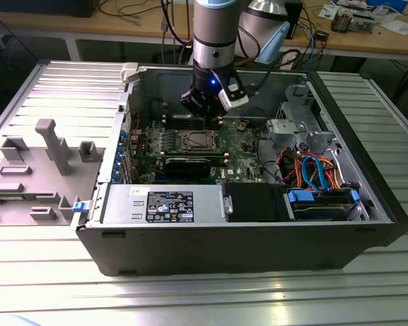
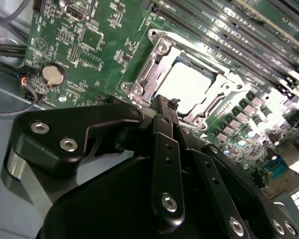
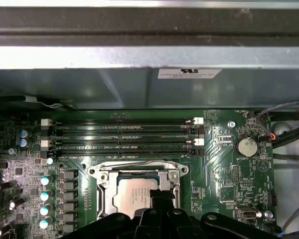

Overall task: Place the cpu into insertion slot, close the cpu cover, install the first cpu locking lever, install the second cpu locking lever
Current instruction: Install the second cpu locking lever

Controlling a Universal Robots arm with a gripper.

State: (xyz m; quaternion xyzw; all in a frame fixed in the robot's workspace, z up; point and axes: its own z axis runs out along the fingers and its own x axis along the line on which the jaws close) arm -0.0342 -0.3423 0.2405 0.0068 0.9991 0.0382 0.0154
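Exterior view: the arm stands upright over the open computer case (image 1: 109, 224), gripper (image 1: 202, 109) hanging just above the insertion slot (image 1: 195, 141).

Second wrist view: the fingers (image 2: 165, 144) are drawn together, holding nothing. The cpu (image 2: 187, 84) lies in the slot, the cpu cover (image 2: 154, 59) lowered around it.

First wrist view: the fingertips hover at the cpu's (image 3: 132, 194) edge, memory slots (image 3: 122, 134) beyond.

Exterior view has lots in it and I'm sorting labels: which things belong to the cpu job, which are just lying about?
Job:
cpu
insertion slot
cpu cover
claw

Lying about:
memory slots
coin battery
grey fixture
cable bundle
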